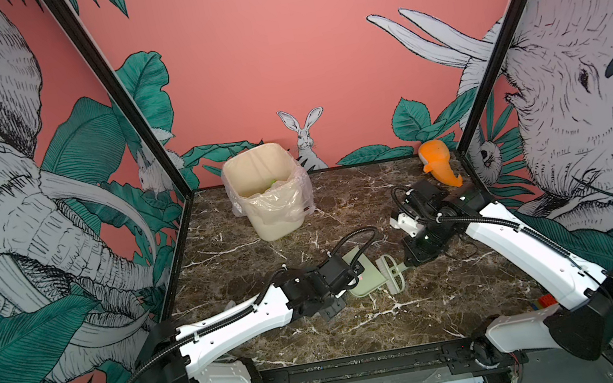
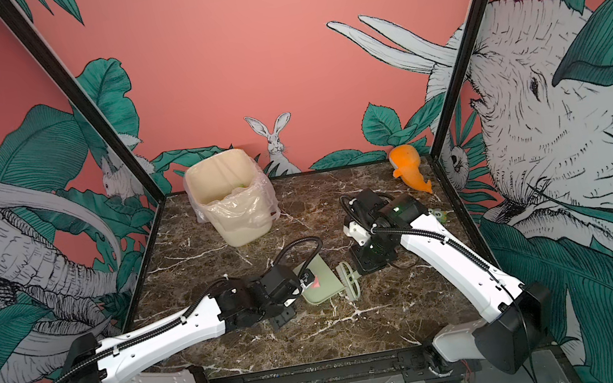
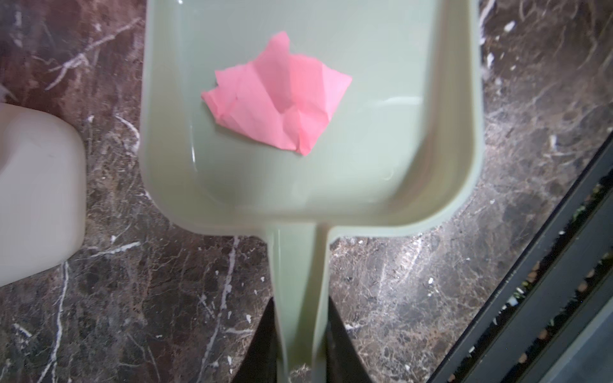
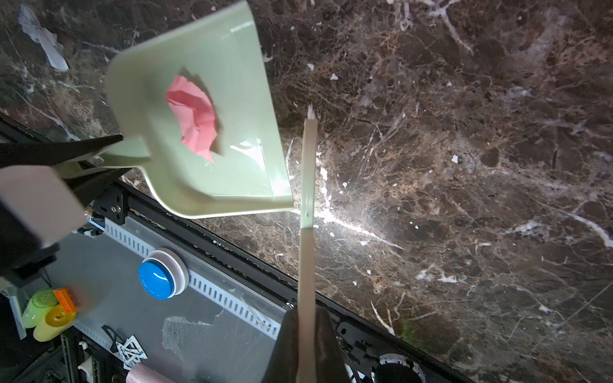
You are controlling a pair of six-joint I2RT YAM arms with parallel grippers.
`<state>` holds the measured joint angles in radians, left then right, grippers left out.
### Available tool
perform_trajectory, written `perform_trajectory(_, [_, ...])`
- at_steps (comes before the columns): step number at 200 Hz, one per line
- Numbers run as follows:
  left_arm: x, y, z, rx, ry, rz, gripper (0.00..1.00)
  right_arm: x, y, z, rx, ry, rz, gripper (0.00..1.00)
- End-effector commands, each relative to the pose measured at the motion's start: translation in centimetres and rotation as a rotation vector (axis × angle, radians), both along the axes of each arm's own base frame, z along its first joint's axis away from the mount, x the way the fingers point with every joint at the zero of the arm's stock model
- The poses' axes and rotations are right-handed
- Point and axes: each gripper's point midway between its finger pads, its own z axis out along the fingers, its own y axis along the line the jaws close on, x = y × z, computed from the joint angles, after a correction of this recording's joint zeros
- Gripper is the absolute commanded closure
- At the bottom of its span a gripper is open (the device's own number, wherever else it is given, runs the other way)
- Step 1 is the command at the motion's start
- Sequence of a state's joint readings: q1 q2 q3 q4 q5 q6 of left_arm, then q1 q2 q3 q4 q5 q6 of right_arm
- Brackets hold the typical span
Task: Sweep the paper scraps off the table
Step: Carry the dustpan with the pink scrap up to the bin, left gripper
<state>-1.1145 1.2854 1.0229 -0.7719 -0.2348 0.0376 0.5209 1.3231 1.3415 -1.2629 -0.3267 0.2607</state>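
Note:
My left gripper (image 3: 301, 318) is shut on the handle of the pale green dustpan (image 3: 398, 132), which appears raised off the table (image 1: 440, 296) near its middle. One crumpled pink paper scrap (image 3: 278, 99) lies in the pan, also visible in the right wrist view as the pink scrap (image 4: 195, 122). My right gripper (image 4: 306, 318) is shut on the handle of a matching brush (image 4: 306, 199), whose head stands just beside the pan's open lip (image 1: 392, 273). A white scrap (image 4: 43, 39) lies on the marble beyond the pan.
A cream bin (image 1: 280, 222) lined with a clear bag stands at the back left, with something green inside. An orange toy (image 1: 439, 164) lies at the back right corner. A black frame rail (image 4: 232, 252) edges the table's front.

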Motion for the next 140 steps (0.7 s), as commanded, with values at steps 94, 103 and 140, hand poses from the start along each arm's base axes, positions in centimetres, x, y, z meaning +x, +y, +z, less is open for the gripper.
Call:
perform_trajectory(94, [3.5, 7.6, 10.0, -0.035, -0.072, 0.228, 0.97, 0.7, 0.3, 1.3, 0.11, -0.04, -0.04, 1.0])
perform_trajectory(103, [3.8, 8.3, 10.7, -0.037, -0.073, 0.252, 0.96, 0.3, 0.0, 0.6, 0.102, -0.021, -0.045, 1.0])
perform_trajectory(140, [5.2, 10.8, 13.5, -0.055, -0.101, 0.34, 0.95, -0.1, -1.0, 0.3, 0.115, -0.015, -0.073, 1.0])
